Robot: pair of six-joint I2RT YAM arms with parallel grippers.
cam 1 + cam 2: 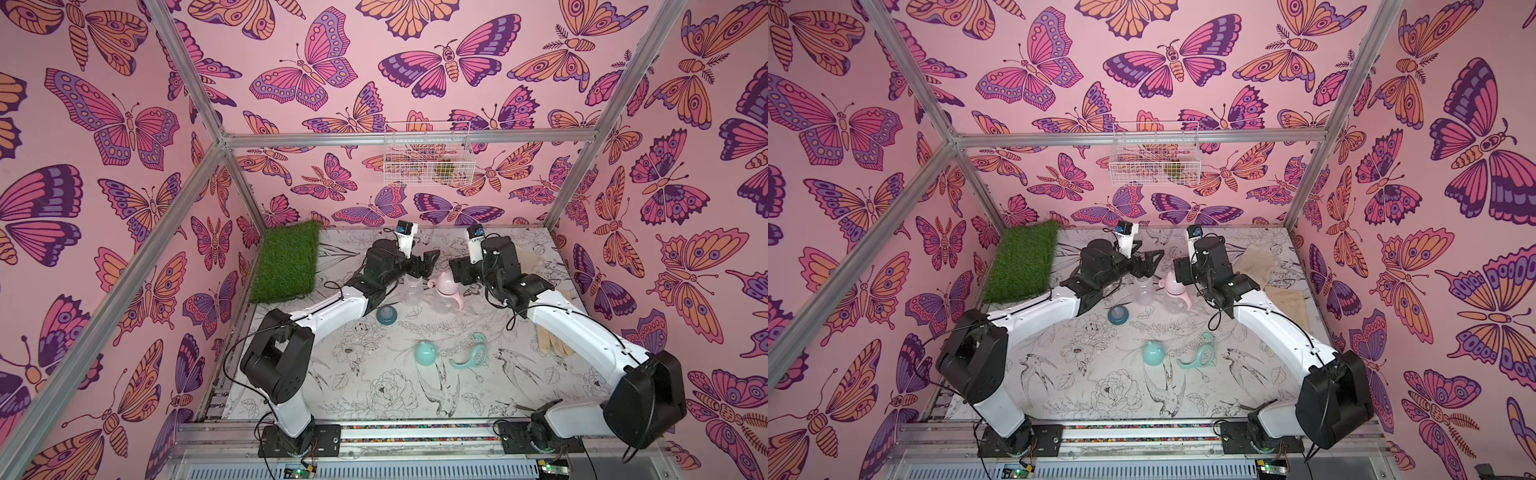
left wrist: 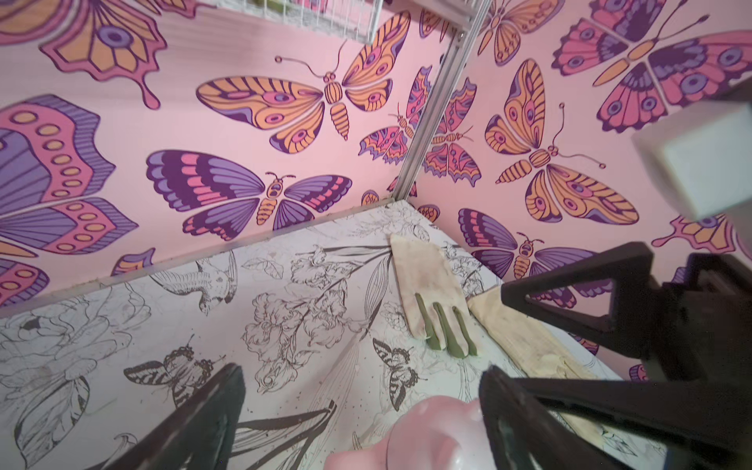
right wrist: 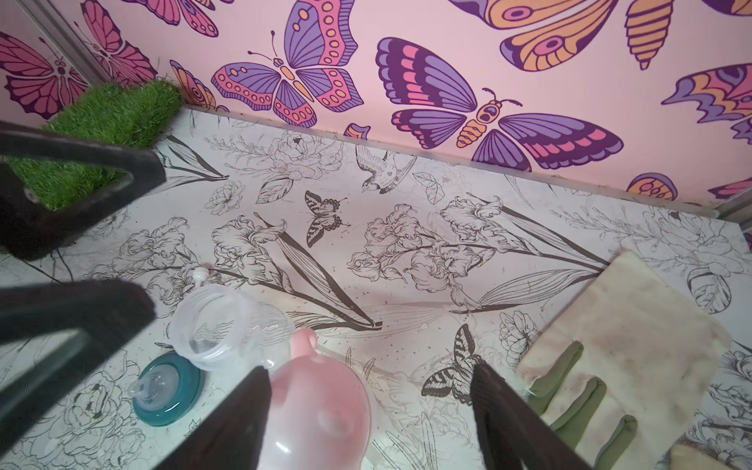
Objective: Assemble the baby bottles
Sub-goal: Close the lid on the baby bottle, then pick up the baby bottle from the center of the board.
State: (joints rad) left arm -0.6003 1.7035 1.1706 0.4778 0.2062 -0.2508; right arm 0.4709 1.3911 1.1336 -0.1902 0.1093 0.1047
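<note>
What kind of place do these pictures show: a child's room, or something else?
Most likely a robot test booth, not a real room: an aluminium frame holds butterfly-printed walls, and two robot arms are mounted on a rail at the front.

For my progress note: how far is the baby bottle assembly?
Done: the pink bottle looks complete, cap and handles on. In hand: nothing; left fingers and right fingers stand open. Left: clear bottle, teal collar, teal cap, teal handle ring are separate.

Both top views look down from high; wrist cameras sit close, sharing the pink cap [image 2: 427, 429]
</note>
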